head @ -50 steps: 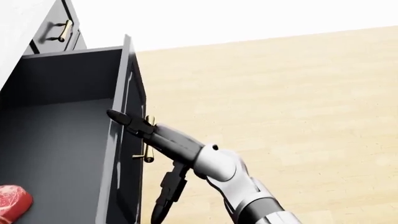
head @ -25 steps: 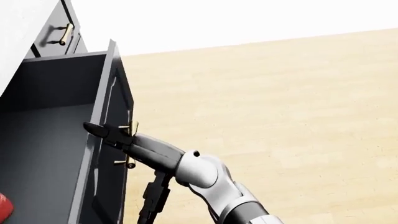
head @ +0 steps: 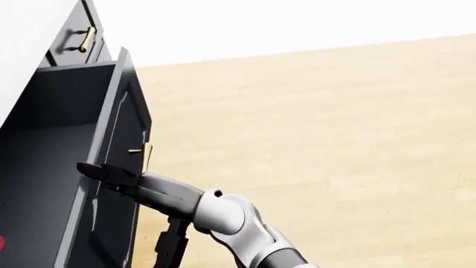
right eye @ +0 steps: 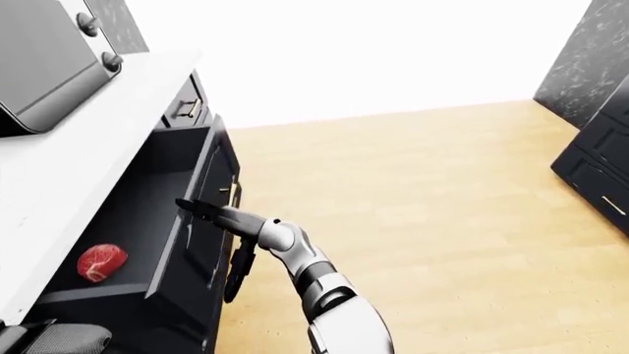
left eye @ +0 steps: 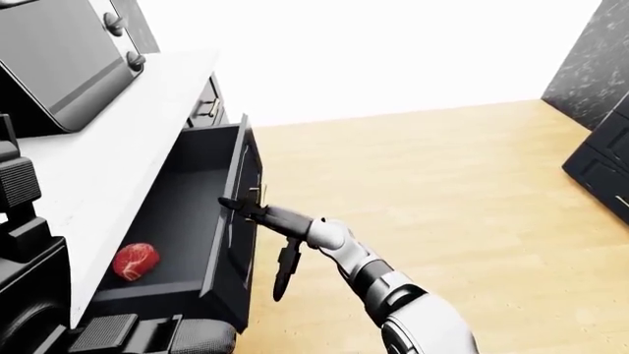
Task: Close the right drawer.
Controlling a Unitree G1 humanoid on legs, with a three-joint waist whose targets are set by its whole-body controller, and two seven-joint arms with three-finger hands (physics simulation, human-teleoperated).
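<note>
Reaching across the drawer front, the right hand (head: 111,174) lays one dark, tapered finger (head: 95,170) flat over the top edge of the panel, while another finger (left eye: 286,267) hangs loose below the wrist, so the hand is spread, clasping nothing. The right drawer (left eye: 234,221) is a matte charcoal box with a recessed front panel, and it stands open under the smooth white countertop (left eye: 118,140). Its slim brass bar handle (head: 145,155) sits just above the hand's knuckles. Deep inside the drawer, well away from the fingers, lies a lumpy red cut of raw meat (left eye: 136,260). Beyond the hand, a closed neighbouring drawer carries a matching brass pull (head: 87,39). Pale wooden plank flooring (left eye: 442,184) spreads behind the glossy white forearm. Compared with a second ago, in the head view the drawer front and hand sit further left, and the drawer looks narrower.
</note>
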